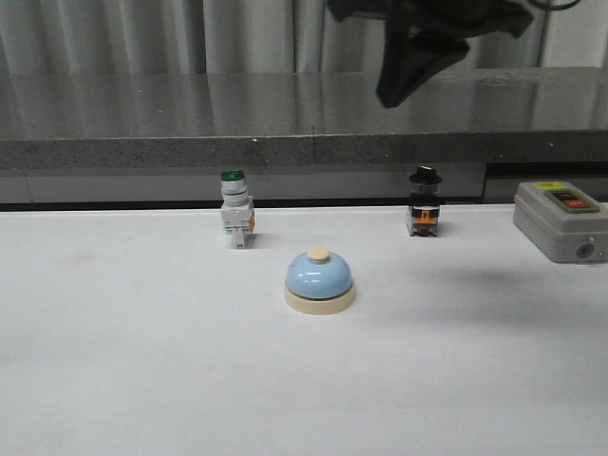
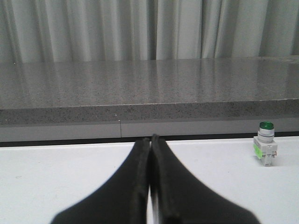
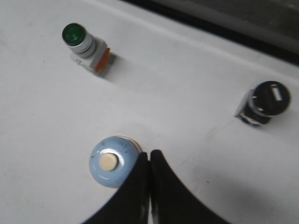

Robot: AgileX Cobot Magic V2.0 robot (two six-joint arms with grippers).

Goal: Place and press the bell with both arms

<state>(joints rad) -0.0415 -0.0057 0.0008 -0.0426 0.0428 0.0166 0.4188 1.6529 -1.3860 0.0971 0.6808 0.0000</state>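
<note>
The light-blue dome bell [image 1: 319,278] with cream base and knob stands upright on the white table, near the middle. My right gripper [image 1: 393,95] hangs high above the table, to the right of the bell. In the right wrist view its shut, empty fingers [image 3: 149,154] point down beside the bell [image 3: 111,161], well above it. My left gripper [image 2: 150,139] is shut and empty, low over the table; it is out of the front view and the bell is not in its view.
A green-capped white push-button switch [image 1: 235,211] [image 2: 266,143] [image 3: 85,45] stands behind the bell to the left. A black-capped switch [image 1: 424,202] [image 3: 263,103] stands behind to the right. A grey box with red and black buttons [image 1: 562,220] sits at the right edge. A grey ledge [image 1: 285,119] runs along the back.
</note>
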